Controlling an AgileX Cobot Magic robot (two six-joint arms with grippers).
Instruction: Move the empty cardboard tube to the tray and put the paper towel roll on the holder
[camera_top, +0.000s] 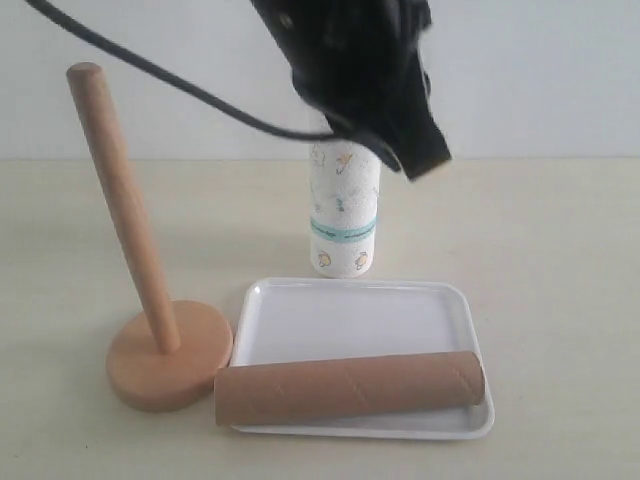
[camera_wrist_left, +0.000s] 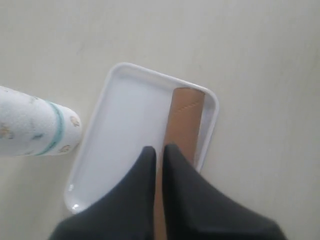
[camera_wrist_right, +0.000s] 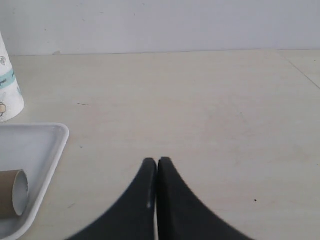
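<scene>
The empty cardboard tube (camera_top: 350, 387) lies lengthwise along the near edge of the white tray (camera_top: 350, 315). Behind the tray the paper towel roll (camera_top: 343, 215) stands upright on the table. The wooden holder (camera_top: 165, 355) stands bare to the left of the tray. My left gripper (camera_top: 425, 160) hangs high above the roll and tray, shut and holding nothing. From there it looks down on the tube (camera_wrist_left: 186, 117), the tray (camera_wrist_left: 125, 125) and the roll (camera_wrist_left: 35, 122). My right gripper (camera_wrist_right: 157, 161) is shut and empty over bare table, beside the tray (camera_wrist_right: 40, 145) and the tube's open end (camera_wrist_right: 12, 192).
A black cable (camera_top: 150, 70) runs from the left arm across the upper left, above the holder's rod (camera_top: 120, 190). A pale wall stands behind the table. Light tabletop (camera_wrist_right: 200, 100) stretches to the right of the tray.
</scene>
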